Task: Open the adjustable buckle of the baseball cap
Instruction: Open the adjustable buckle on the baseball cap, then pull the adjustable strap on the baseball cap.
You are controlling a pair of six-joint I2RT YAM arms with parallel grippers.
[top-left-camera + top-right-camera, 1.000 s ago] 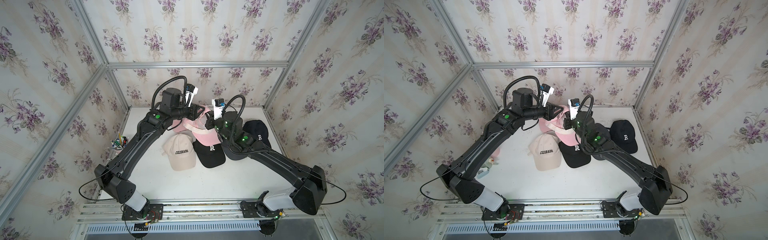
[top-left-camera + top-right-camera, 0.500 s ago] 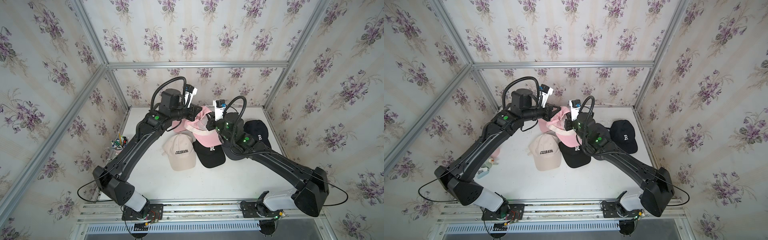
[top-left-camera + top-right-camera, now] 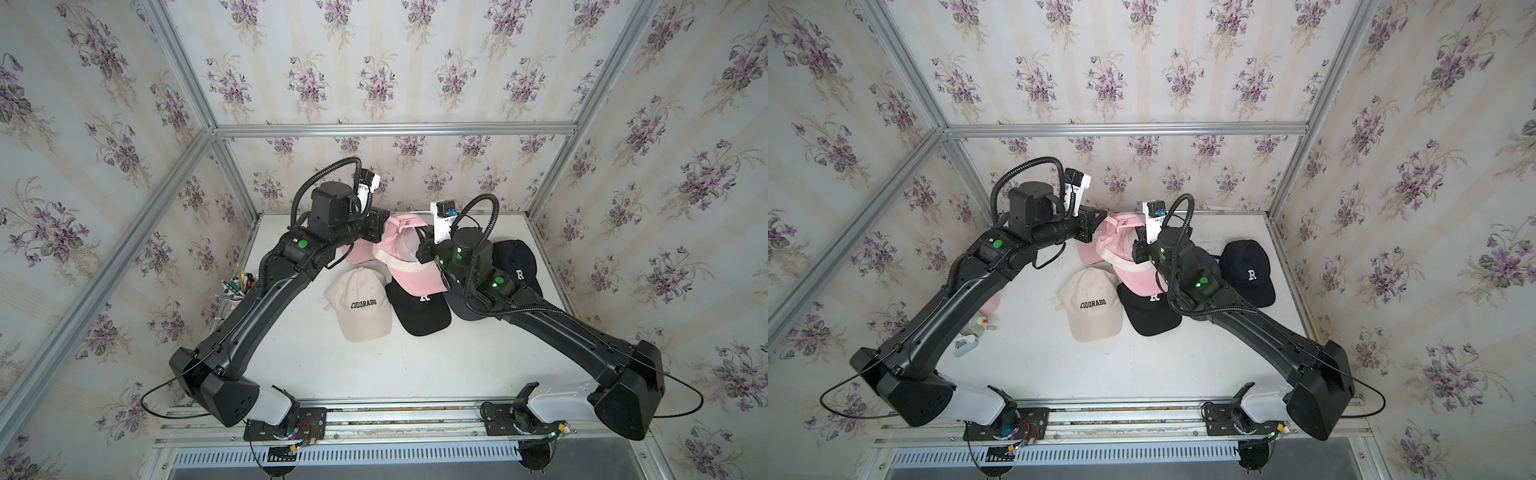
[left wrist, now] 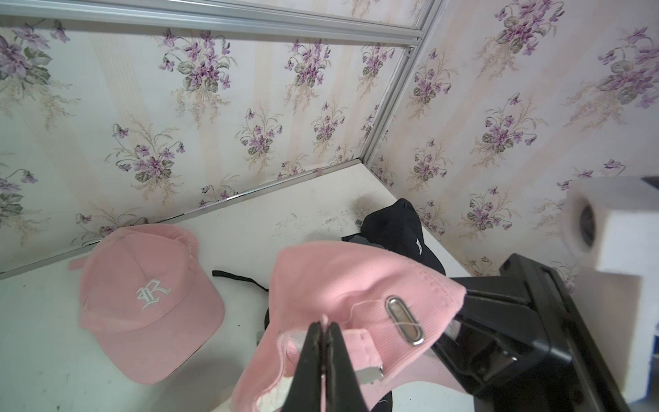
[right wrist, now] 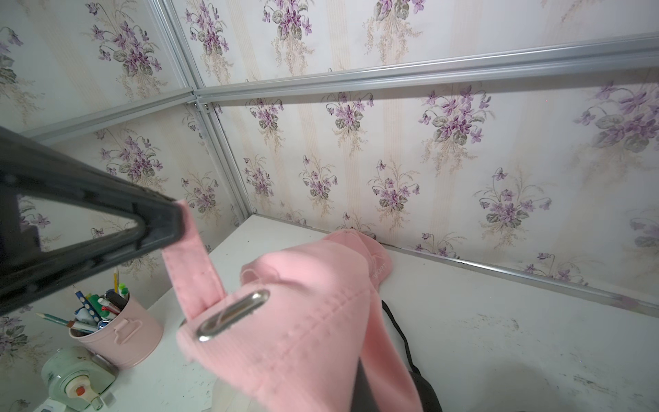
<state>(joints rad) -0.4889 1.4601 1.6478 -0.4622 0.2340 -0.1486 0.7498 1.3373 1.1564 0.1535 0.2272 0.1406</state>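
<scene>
**Strap withdrawal.** Above the table (image 3: 374,365), at about 12 o'clock, the pink cap (image 3: 409,257) is hanging stretched between your two arms. Your right gripper (image 4: 464,301) is clamping the cap's rear band. Your left gripper (image 4: 322,333) is pinching the strap (image 5: 192,264) end, closed tight on it. You are probably drawing that strap out of the buckle (image 5: 231,315), so be pulling along its line while bracing the right side. At 9 o'clock, the pink pot (image 5: 119,333) is holding pencils (image 5: 100,303) and pens.
</scene>
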